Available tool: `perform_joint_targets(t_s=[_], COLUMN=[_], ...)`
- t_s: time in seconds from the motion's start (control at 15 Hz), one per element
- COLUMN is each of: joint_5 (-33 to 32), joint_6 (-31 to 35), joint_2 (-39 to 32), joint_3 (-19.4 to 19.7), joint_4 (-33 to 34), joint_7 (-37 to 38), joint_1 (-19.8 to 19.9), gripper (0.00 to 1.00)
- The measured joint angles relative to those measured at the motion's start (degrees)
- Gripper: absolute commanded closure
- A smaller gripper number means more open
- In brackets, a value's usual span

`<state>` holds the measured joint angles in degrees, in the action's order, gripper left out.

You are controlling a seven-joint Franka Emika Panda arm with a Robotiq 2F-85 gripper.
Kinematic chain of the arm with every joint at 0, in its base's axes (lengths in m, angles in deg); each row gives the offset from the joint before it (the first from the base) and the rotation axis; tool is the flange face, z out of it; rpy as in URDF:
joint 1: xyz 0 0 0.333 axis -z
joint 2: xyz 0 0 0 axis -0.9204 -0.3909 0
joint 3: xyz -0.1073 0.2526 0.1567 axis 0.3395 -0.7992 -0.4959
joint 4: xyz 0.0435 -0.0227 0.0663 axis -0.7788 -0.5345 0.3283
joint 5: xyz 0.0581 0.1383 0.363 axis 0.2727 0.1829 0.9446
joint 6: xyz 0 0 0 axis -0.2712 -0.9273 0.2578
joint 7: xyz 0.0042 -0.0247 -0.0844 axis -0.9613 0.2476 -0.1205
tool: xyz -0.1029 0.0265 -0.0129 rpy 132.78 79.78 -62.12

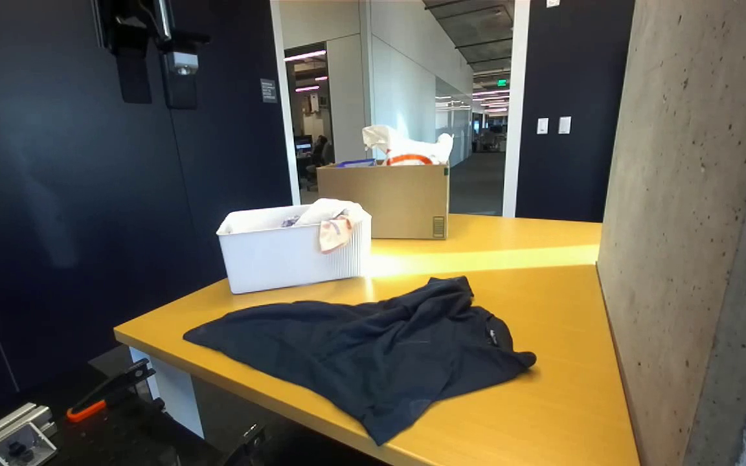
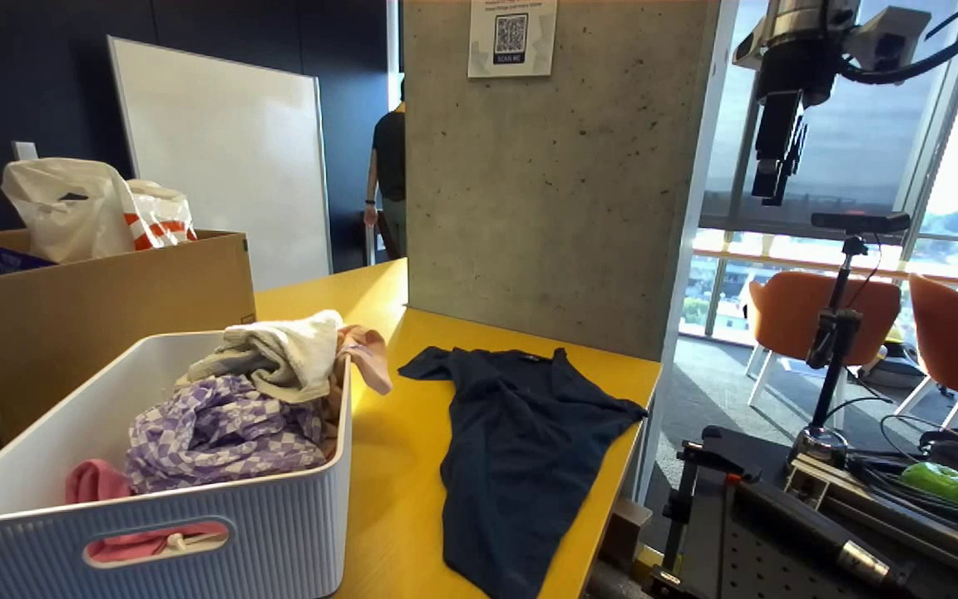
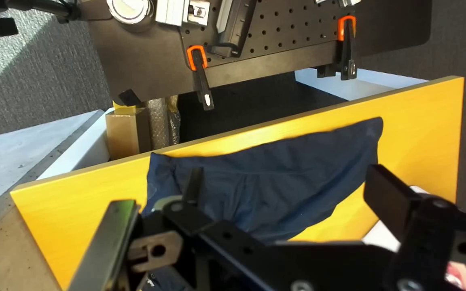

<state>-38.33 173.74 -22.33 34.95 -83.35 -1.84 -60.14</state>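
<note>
If you pass too low over the white bin [image 2: 296, 524], at left in an exterior view, you may catch the peach cloth [image 2: 369, 358] hanging over its rim. In the middle, the dark shirt [image 2: 520, 449] lies on the yellow table [image 2: 396, 482], near its edge, so a one-sided pull may slide it off. At right, your gripper [image 2: 770, 187] hangs high and empty, with fingers [image 3: 390, 190] wide apart; a shallow descent may pinch only air.
</note>
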Motion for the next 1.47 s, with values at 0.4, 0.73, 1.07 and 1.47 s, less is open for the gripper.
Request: perform_joint_targets(t_s=[0.4,0.73,1.07,1.47], joint_5=[8.12,16.06,19.3,18.76], joint_6=[1.3,8.42,16.87,22.13], joint_2=[-10.22,-25.61,-37.11,-47.55], joint_3=[0.09,-1.52,-5.42,-8.07], joint_4=[8.36,13.33,13.13,14.28], joint_7=[3.38,5.71,13.04,22.52], joint_1=[-0.06,-1.85,-2.87,-3.63], gripper=[0.0,0.0,0.0,0.0])
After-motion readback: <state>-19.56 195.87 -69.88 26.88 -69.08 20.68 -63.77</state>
